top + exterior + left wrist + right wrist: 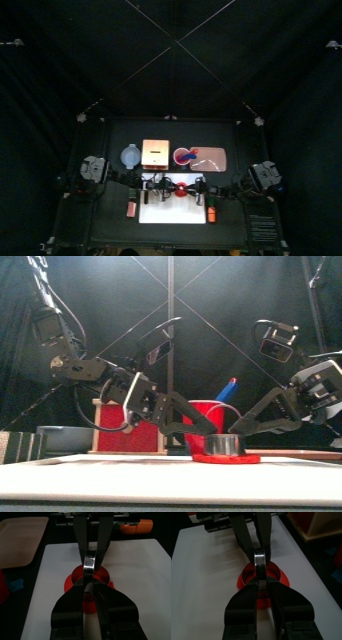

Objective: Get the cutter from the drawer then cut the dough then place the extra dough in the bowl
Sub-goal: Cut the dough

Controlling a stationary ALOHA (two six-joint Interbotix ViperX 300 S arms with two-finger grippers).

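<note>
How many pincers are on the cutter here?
2. The left pincer is shut on the cutter from one side, the right pincer from the opposite side, above the dough. None hidden.

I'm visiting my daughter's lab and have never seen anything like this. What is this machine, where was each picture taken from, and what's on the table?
It is a robot with two black arms, each ending in a two-jawed gripper. One picture looks down from high above, one looks level from the table's front edge, and two come from cameras on the wrists. On a white cutting board lies a flat piece of red dough with a round metal cutter standing on it. The left gripper and right gripper appear to pinch the cutter from opposite sides. Behind the board stand a blue-grey bowl, a wooden box and a pink tray.
</note>
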